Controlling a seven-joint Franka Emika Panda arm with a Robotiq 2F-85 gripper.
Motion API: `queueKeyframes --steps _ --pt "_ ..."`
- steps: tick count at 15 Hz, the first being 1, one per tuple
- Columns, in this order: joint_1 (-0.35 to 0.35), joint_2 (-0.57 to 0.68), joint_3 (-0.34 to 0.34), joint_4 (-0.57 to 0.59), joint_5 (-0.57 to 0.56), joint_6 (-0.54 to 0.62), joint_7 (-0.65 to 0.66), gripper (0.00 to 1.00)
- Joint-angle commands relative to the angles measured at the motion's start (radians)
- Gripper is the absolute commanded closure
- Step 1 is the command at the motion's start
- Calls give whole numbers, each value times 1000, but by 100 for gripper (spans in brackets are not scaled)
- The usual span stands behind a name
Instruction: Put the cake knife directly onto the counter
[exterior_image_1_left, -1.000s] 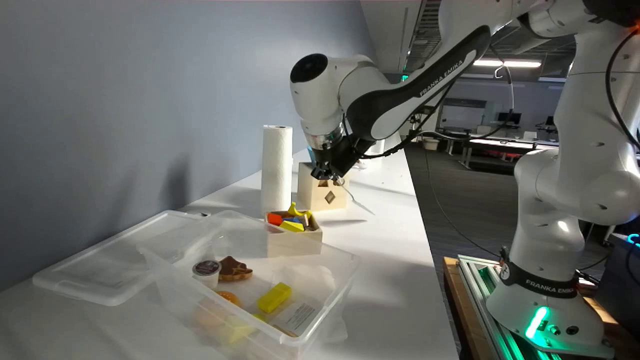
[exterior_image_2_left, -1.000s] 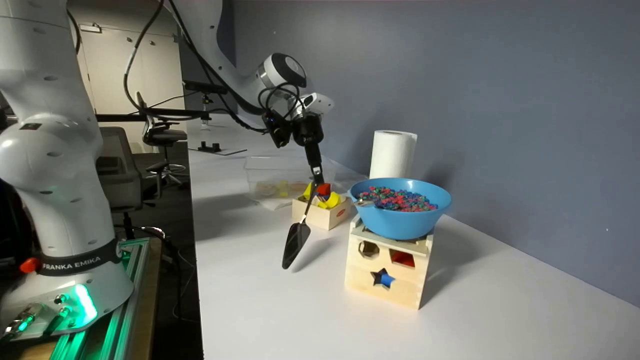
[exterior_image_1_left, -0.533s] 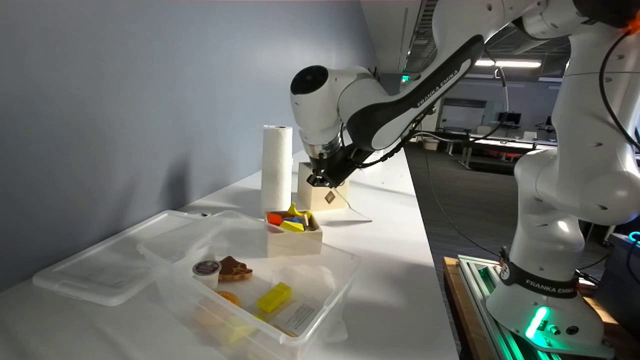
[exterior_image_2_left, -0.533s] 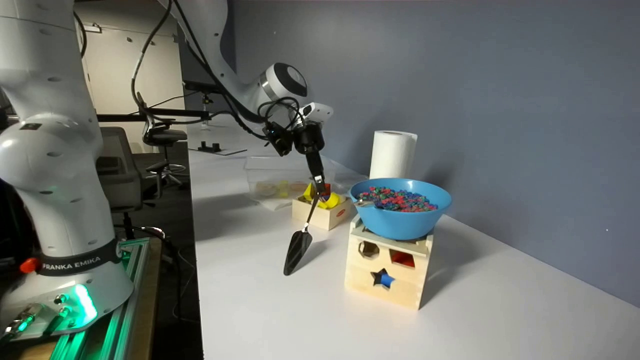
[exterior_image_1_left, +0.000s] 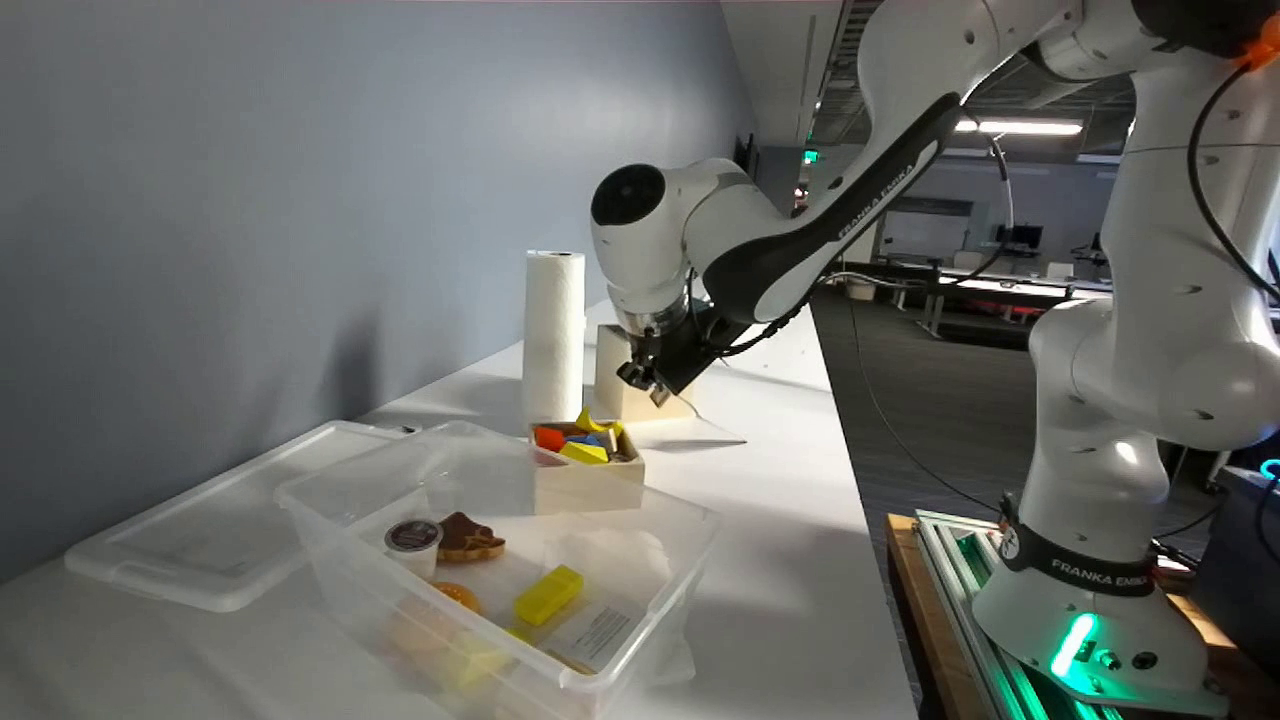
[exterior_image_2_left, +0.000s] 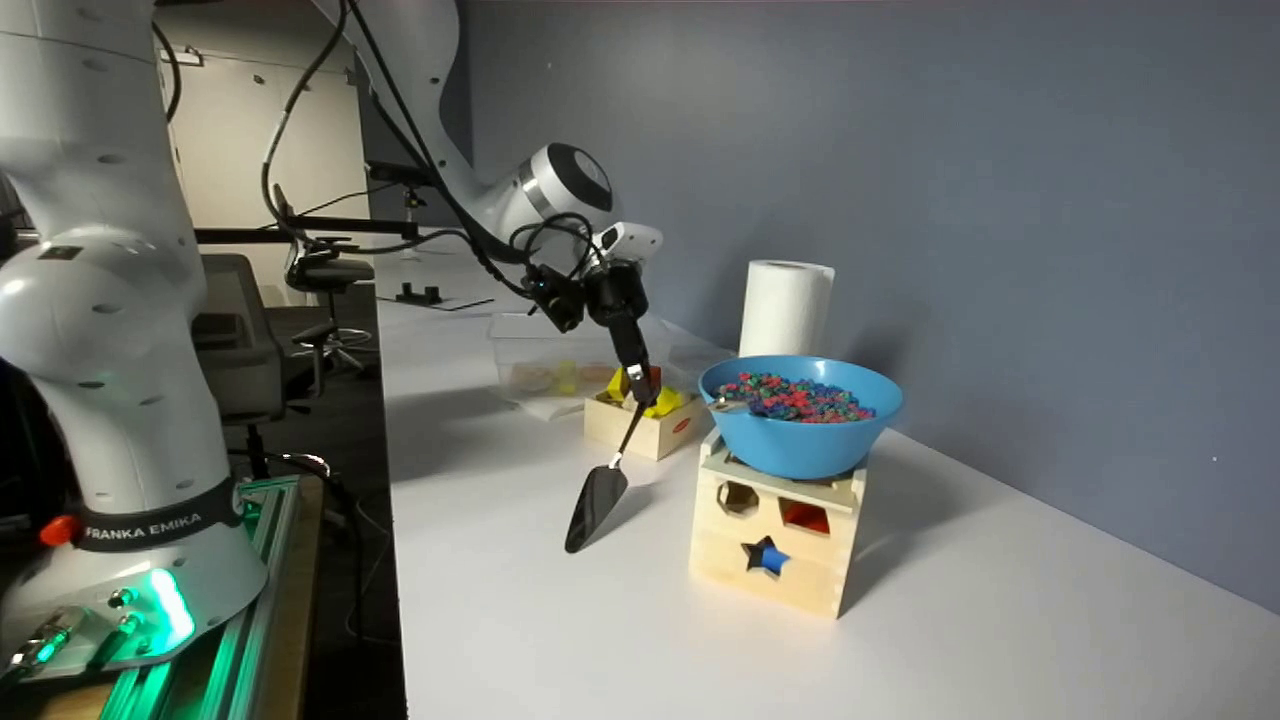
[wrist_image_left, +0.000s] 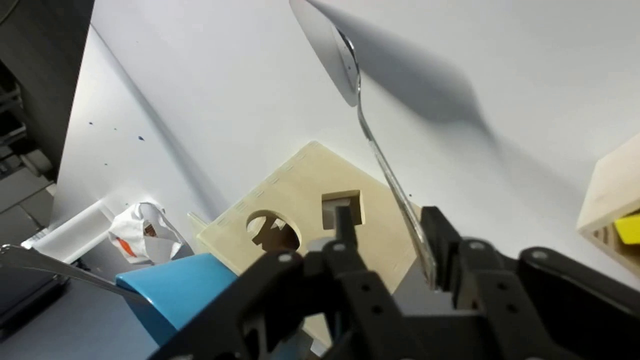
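The cake knife is dark with a silvery handle and shows in both exterior views (exterior_image_1_left: 722, 431) (exterior_image_2_left: 597, 508) and in the wrist view (wrist_image_left: 398, 194). It slopes down from my gripper (exterior_image_2_left: 641, 385), blade lowest. Its tip meets its shadow at the white counter (exterior_image_2_left: 500, 620), touching or nearly so. In the wrist view my gripper (wrist_image_left: 389, 220) has its fingers apart. The handle's end lies against the inner face of the right-hand finger, with a gap to the left-hand finger. In an exterior view my gripper (exterior_image_1_left: 645, 384) is low, in front of a wooden box.
A wooden shape box (exterior_image_2_left: 720, 560) carries a blue bowl (exterior_image_2_left: 800, 445) of small coloured pieces. A small box of blocks (exterior_image_2_left: 635, 437) is close behind my gripper. A paper towel roll (exterior_image_1_left: 553, 340), a clear bin (exterior_image_1_left: 640, 650) and its lid (exterior_image_1_left: 240, 520) stand on the counter.
My gripper has moved down toward the counter. The blade tip dropped slightly, then stayed almost in place, and the knife now slopes less steeply. The other objects have not moved.
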Motion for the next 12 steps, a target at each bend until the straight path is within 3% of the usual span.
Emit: queueKeyframes --steps 1,7,12 --pt "-7 22 -12 -30 -34 37 56 31" --pt "-9 26 -24 -47 -39 34 57 3" --pt "-20 37 -34 -68 -45 40 59 0"
